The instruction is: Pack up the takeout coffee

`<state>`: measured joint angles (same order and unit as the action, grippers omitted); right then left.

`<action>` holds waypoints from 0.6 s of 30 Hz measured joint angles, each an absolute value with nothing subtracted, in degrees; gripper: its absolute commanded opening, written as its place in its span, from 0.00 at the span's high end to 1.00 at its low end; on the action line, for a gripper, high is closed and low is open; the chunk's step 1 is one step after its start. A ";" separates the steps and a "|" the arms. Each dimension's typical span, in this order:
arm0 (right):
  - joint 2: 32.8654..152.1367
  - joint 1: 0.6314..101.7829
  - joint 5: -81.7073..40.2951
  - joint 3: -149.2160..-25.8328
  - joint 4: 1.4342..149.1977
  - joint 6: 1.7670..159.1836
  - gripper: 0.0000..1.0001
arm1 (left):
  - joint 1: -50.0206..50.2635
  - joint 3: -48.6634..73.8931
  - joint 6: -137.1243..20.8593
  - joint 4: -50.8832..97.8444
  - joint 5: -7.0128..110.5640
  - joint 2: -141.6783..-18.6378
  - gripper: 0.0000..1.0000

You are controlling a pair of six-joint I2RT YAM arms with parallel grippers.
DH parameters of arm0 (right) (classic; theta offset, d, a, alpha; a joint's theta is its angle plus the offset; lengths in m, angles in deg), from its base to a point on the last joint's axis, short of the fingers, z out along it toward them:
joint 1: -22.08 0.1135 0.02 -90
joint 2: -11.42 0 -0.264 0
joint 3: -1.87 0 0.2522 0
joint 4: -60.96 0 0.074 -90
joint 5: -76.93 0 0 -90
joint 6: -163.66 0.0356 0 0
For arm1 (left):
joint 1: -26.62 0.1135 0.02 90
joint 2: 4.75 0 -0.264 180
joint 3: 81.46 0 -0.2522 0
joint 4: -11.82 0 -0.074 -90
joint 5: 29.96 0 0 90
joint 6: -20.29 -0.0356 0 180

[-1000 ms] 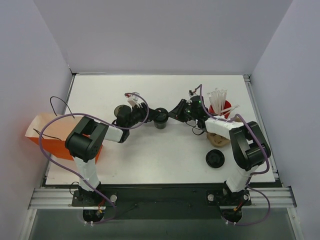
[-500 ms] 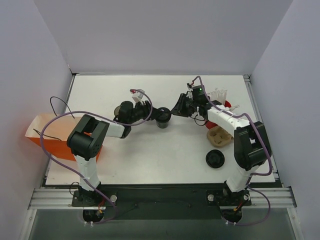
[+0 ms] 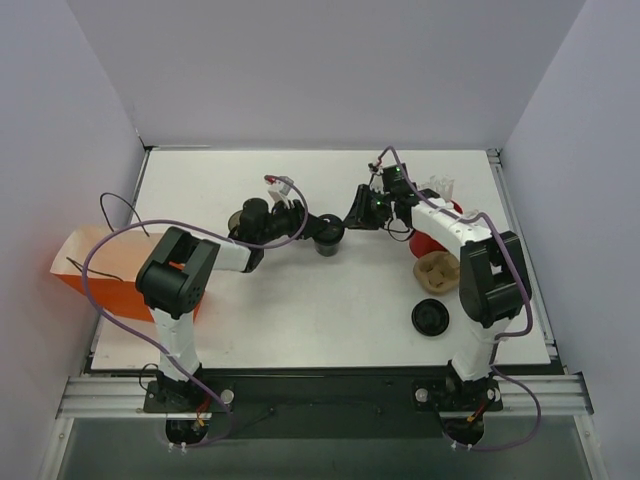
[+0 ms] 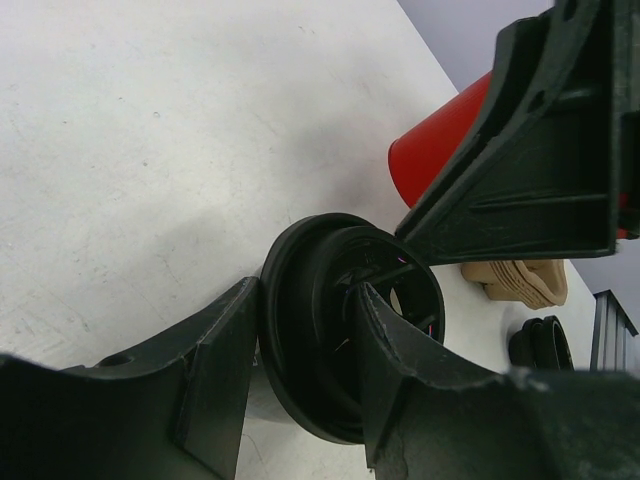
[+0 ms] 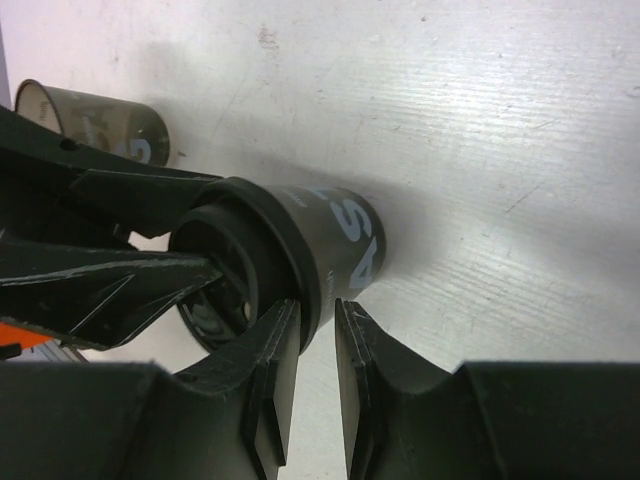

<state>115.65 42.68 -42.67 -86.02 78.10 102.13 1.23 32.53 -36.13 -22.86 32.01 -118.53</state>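
A robotics lab cell: white table point(image 3: 300, 310) boxed by 3 plain walls point(image 3: 330, 70), aluminium rail point(image 3: 320, 393) in front.

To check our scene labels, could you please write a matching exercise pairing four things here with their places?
1 takeout coffee
2 loose black lid
3 orange bag
4 red cup

A at the table's left edge
B between the fingers of the left gripper
C beside the tan stack
D holding white sticks

Pairs: 1-B, 2-C, 3-A, 4-D

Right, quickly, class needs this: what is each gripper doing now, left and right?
Left gripper: closed on the takeout coffee, at its top.
Right gripper: narrow gap, tips at the lid rim; whether it grips cannot be told.
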 measured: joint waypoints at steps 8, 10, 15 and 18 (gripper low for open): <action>118.09 42.22 -42.87 -88.62 80.41 99.33 0.77 | 1.23 30.72 -36.68 -21.31 30.69 -119.29 0.51; 118.64 42.18 -42.91 -89.71 81.42 98.44 0.74 | 1.23 30.31 -36.98 -20.94 30.37 -119.47 0.51; 122.29 41.48 -45.23 -95.18 85.38 94.30 0.67 | 1.50 29.69 -37.29 -20.20 29.62 -119.71 0.51; 124.80 40.78 -48.09 -98.15 87.67 92.12 0.74 | 1.61 29.30 -37.35 -19.85 29.32 -119.91 0.51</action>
<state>124.80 40.78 -48.09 -98.15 87.67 92.12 1.61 29.30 -37.35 -19.85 29.32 -119.91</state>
